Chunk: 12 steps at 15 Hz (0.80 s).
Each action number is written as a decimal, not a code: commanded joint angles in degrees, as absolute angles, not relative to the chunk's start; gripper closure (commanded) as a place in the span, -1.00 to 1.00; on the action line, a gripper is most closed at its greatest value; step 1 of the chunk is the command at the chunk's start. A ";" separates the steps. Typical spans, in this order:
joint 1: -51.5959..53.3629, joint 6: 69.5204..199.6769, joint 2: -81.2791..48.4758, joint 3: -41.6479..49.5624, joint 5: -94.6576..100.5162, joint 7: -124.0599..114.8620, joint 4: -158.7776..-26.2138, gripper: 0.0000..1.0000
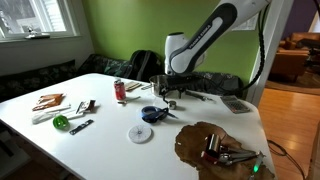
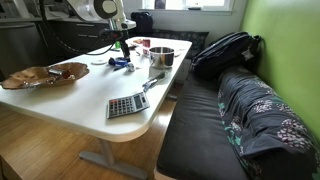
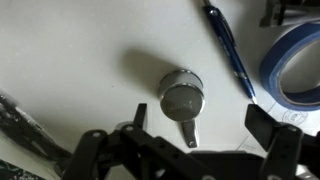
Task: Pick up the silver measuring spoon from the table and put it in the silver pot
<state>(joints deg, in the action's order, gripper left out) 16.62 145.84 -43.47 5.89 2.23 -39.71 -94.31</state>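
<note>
White table [image 3: 70,50] carries the silver measuring spoon [image 3: 182,98] at the middle of the wrist view. The claw [image 3: 196,135] hangs over it, spread wide and gripping nothing. In an exterior view the silver pot [image 2: 161,56] stands at upper centre.

The tiny silver metal measuring spoon [image 3: 182,100] has a brushed, softly shiny finish. The white worktop [image 3: 70,50] looks smooth and matt. The straight-sided steel pot [image 2: 161,57] gleams.

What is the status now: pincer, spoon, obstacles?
Pincer open, above the silver measuring spoon. Spoon on table, not yet gripped. Nearby blue pen and blue curved object, not blocking.
</note>
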 commanded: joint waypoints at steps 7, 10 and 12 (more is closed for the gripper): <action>18.16 145.34 -52.79 7.28 1.77 -47.30 -85.14 -1.00; 18.54 145.43 -53.82 7.91 2.21 -48.99 -83.69 -0.48; 18.78 145.10 -54.33 8.33 2.46 -49.87 -82.89 -0.20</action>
